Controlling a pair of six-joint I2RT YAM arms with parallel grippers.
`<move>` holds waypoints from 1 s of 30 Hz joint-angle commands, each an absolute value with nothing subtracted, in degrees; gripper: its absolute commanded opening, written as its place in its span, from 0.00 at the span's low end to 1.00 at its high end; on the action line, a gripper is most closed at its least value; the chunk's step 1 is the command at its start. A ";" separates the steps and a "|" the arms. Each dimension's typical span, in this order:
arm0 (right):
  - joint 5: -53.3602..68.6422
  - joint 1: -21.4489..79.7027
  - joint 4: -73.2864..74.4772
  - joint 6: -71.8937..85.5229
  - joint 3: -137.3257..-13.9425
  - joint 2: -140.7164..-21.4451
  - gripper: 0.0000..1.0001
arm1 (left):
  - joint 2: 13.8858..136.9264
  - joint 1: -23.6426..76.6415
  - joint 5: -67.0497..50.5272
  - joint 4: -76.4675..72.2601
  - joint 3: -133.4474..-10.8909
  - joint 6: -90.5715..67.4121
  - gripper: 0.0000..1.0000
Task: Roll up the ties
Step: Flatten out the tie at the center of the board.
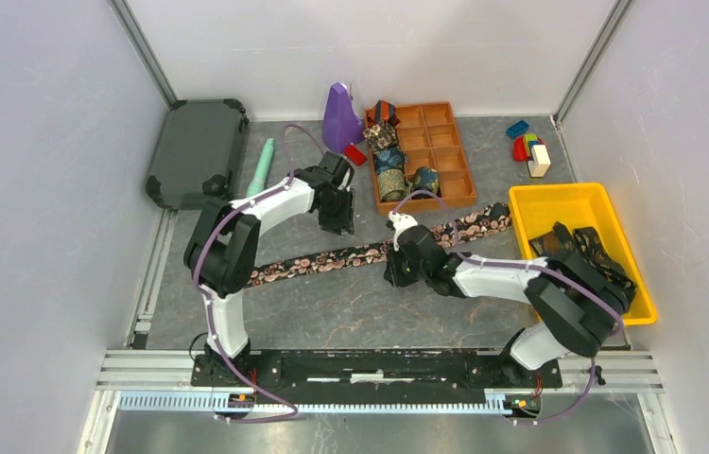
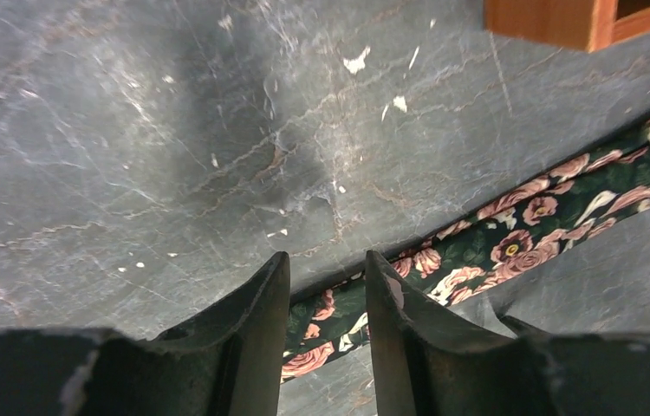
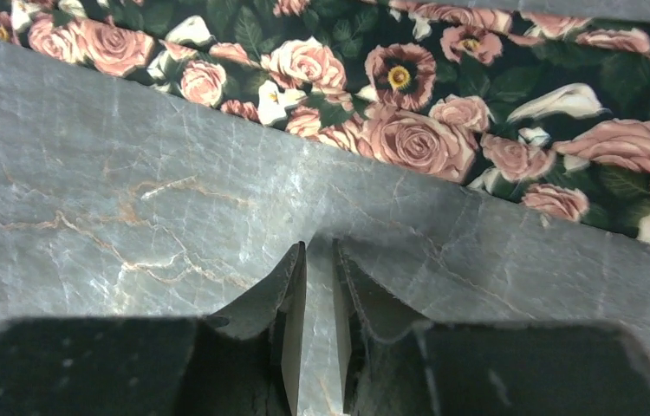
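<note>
While the rose-patterned tie (image 1: 351, 253) lies flat diagonally across mid-frame on the table (image 1: 332, 312), apparently spread for rolling, the left gripper (image 2: 326, 260) hovers near it, jaws apart and empty; the right gripper (image 3: 319, 247), nearly together, grips nothing beside it.

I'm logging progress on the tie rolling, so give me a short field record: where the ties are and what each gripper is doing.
flat tie: unrolled, lying diagonally across the table
rolled ties: several, in compartments of the wooden tray
other ties: piled in the yellow bin
left gripper: open, empty, at the flat tie's edge
right gripper: jaws narrowly apart, empty, over bare table beside the flat tie
</note>
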State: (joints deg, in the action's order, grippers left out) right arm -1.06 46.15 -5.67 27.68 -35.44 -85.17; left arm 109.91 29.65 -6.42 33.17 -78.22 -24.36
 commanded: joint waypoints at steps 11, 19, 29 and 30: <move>-4.81 45.46 -7.61 27.81 -45.60 -97.49 0.22 | 110.19 33.61 -8.77 36.45 -74.86 -22.75 0.39; -4.49 44.03 -7.56 25.92 -46.32 -98.72 0.22 | 105.32 35.57 -9.48 35.61 -70.56 -24.72 0.37; 1.53 43.99 -5.75 20.61 -44.02 -94.31 0.22 | 102.19 35.60 -0.33 37.61 -71.27 -26.88 0.38; 2.73 44.02 -5.51 20.08 -43.65 -93.21 0.22 | 101.38 35.60 1.98 38.31 -71.36 -27.22 0.38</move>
